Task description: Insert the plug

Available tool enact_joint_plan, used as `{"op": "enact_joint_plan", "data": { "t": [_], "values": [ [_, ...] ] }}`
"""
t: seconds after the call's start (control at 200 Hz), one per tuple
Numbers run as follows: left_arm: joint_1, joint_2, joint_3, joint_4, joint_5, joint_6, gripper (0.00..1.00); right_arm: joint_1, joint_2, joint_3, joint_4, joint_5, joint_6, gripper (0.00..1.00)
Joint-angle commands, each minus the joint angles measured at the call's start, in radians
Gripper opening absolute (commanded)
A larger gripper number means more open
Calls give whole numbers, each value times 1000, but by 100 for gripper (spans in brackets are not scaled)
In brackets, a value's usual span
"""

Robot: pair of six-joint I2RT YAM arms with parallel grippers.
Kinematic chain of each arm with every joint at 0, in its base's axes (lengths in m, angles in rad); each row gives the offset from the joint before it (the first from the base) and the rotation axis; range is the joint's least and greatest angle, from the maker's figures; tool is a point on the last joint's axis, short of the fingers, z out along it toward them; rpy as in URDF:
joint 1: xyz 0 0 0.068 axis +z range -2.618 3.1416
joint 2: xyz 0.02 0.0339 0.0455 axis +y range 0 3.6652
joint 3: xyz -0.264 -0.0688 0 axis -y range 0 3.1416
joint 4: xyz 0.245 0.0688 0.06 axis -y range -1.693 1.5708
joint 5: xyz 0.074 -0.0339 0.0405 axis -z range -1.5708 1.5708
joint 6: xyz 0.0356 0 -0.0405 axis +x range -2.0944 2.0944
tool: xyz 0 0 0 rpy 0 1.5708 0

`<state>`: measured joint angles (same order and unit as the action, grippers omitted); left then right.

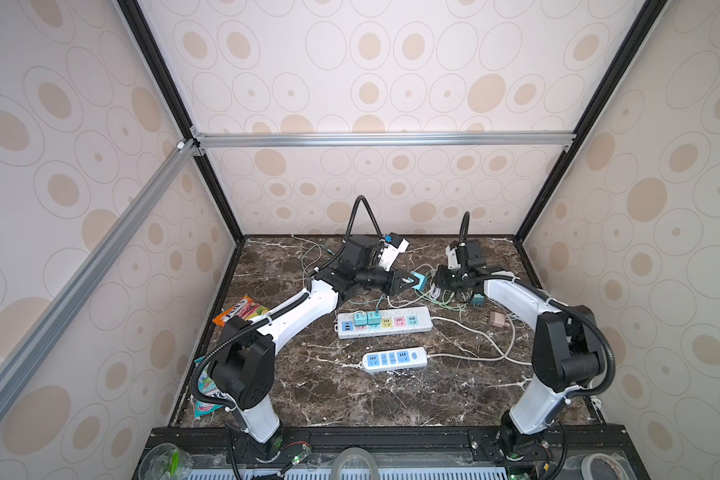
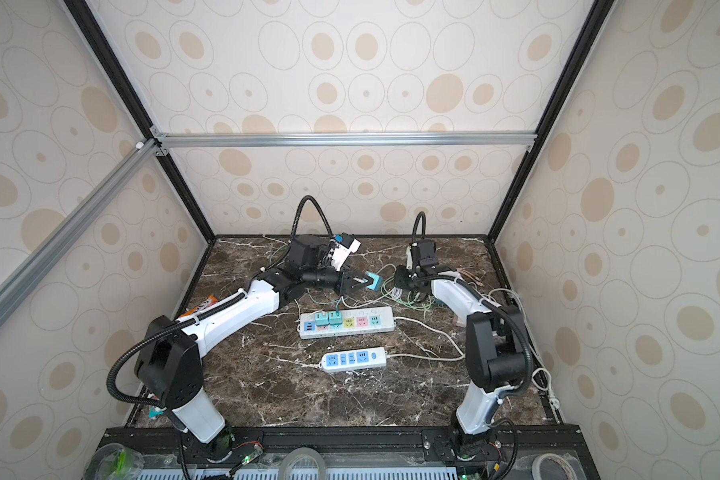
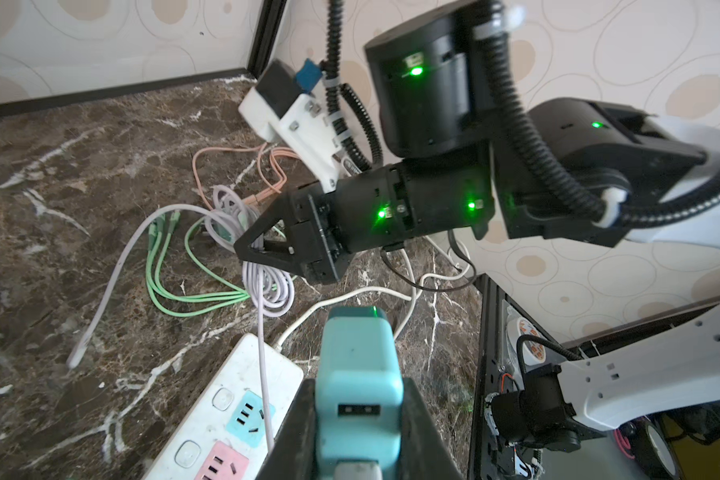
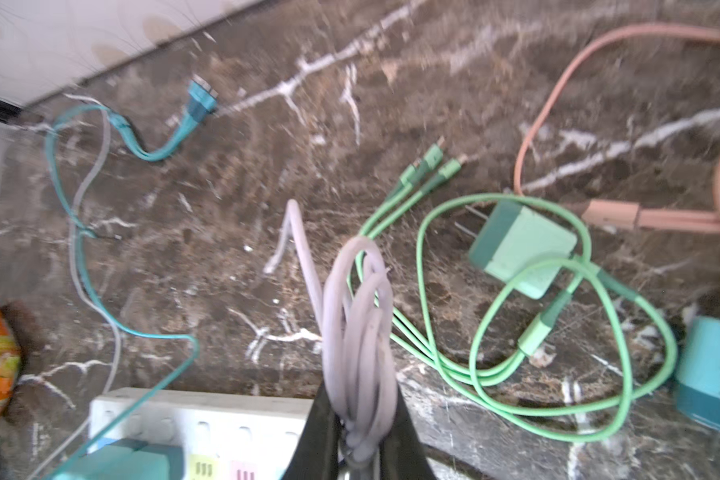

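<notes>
Overhead, in both top views, the left gripper [image 1: 408,282] is clamped tight on a teal box-shaped plastic plug adapter [image 1: 419,281]. It holds the adapter clear of the dark marble desk [image 1: 308,395], just beyond the far edge of the long white power strip with pastel sockets [image 1: 424,324]. The right gripper [image 1: 439,289] sits lower, beyond that strip's right end, among loose cables [image 1: 454,305]. From the left wrist, the adapter [image 3: 358,365] fills the space between the black fingers [image 3: 422,432], its USB slot [image 3: 358,409] showing, with the strip's end lying below and beside it. Across from it the right gripper [image 3: 248,251] pinches a lavender coiled cable [image 3: 269,291]. From the right wrist, though blurred, the jaws press on both sides of that coil [image 4: 358,332], just off the strip's far edge. The adapter looks light, rigid and smooth, so its flat sides suit a firm grip that leaves the prongs free. The coil looks limp and springy; I judge a hold close to its stiff connector would steer it better.
</notes>
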<state>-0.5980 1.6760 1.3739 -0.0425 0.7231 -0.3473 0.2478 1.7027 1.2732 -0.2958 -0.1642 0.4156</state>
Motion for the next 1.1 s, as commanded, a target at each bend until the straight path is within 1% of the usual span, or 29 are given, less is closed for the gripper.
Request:
{"op": "enact_joint_plan", "data": {
  "t": [0.0,0.11,0.13,0.225,0.265,0.3,0.38,0.425,0.53,0.645,0.68,0.735,0.76,0.78,0.8,0.835,0.9,0.955,0.965,0.975,0.98,1.025,1.095],
  "values": [
    [36,-91,20,47,-82,13,0,23,-41,4,85,-1,32,0],
    [64,-121,35,21,-246,32,0,27,-23,41,129,-3,44,0],
    [67,-126,37,20,-293,39,0,40,-14,51,141,-2,47,0],
    [78,-140,42,40,-417,72,0,62,54,125,161,-14,67,0],
    [85,-143,43,57,-476,66,0,69,82,156,174,-20,75,0],
    [92,-148,39,80,-523,45,0,78,106,164,222,-19,83,0],
    [110,-166,7,182,-560,2,0,99,169,179,345,-22,117,0],
    [114,-173,-10,237,-599,-8,0,108,216,217,370,-21,135,0],
    [127,-166,-28,316,-718,5,0,133,345,355,363,-3,168,0],
    [158,-121,-9,360,-790,37,0,173,476,534,304,15,162,0],
    [166,-105,-3,364,-810,48,0,183,511,584,296,15,180,0],
    [174,-84,-4,377,-853,64,0,192,567,634,299,19,218,3],
    [178,-75,-5,382,-869,75,0,195,588,653,302,22,233,6],
    [180,-66,-4,384,-881,81,0,197,604,669,300,23,239,11],
    [184,-58,-3,386,-888,86,0,199,618,684,295,25,240,18],
    [189,-44,2,383,-885,100,0,201,636,711,271,29,230,33],
    [191,-18,20,362,-849,131,0,199,649,744,204,37,189,53],
    [191,5,36,340,-769,166,0,197,620,721,165,68,140,79],
    [191,8,39,336,-755,175,0,196,612,713,163,73,132,86],
    [191,12,42,331,-739,181,0,196,604,701,162,75,119,97],
    [192,14,43,330,-731,183,0,195,600,695,162,78,114,99],
    [191,32,57,295,-668,202,0,187,553,633,165,94,75,98],
    [188,59,80,253,-599,235,0,167,464,515,184,106,39,98]
  ]
}}
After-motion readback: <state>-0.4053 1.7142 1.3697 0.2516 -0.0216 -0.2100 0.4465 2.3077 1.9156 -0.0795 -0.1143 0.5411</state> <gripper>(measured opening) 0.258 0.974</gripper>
